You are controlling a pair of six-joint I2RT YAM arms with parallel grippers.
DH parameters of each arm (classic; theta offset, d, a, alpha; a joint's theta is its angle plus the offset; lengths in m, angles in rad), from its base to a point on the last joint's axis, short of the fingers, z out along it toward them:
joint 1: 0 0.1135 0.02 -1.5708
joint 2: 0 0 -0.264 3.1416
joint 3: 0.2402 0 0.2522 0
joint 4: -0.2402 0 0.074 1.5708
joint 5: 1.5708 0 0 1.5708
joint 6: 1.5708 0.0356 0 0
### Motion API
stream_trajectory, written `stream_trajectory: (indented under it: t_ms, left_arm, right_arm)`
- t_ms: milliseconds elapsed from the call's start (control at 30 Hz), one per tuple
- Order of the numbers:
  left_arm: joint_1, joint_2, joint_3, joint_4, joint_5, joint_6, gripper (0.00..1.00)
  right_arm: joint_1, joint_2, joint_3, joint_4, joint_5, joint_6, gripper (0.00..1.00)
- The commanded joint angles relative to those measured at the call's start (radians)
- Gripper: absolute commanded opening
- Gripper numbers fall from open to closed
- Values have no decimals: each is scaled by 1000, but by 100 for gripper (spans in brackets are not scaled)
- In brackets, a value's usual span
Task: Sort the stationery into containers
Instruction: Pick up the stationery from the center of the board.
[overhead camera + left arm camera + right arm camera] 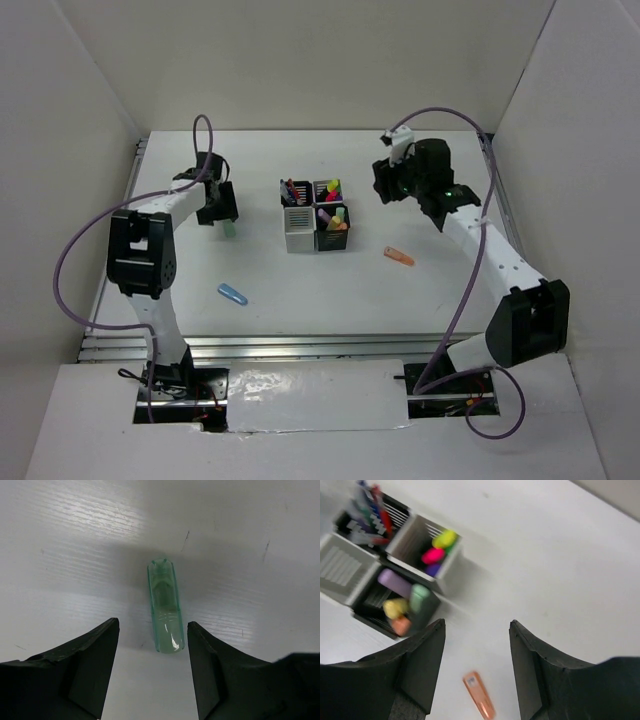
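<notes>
**Green marker lies between my left gripper's fingers**

From the top camera I see the containers in the middle of the white worktop. They are four small square cups joined in one block.

My left gripper is to the left of the block, pointing down. Its wrist camera shows the left gripper with its fingers set wide apart. A see-through green marker lies flat on the worktop, and its near end sits in the gap between the fingertips. I can see a little space on each side, so the fingers are not touching it.

My right gripper is up in the air to the right of the block. Its wrist camera shows the right gripper with its fingers wide apart too, and nothing is between them. Below it an orange marker lies on the worktop, well apart from the cups.

That same camera looks into the block. One black cup holds thin red and dark pens. The silver-white cup beside it holds markers with yellow and pink ends. The second black cup holds stubby purple, green, yellow and orange markers.

A blue marker lies alone on the worktop, closer to me than the left gripper.
</notes>
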Motion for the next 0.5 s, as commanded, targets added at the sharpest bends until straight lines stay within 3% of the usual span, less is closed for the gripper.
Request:
stream_trajectory:
  t_ms: [0,200,333,467]
  left_arm:
    - [-6,40,46,-40,16,-8,68]
    - [-13,106,68,-74,12,0,58]
    - [-14,140,83,-86,25,10,43]
    - [-14,123,88,-65,113,16,29]
  right_arm:
    - [-84,-66,-51,-124,28,-26,61]
    - [-201,-138,-164,-245,22,-121,70]
    - [-235,-172,-229,-282,-2,-176,84]
    - [-237,-166,-279,-330,-1,-257,85]
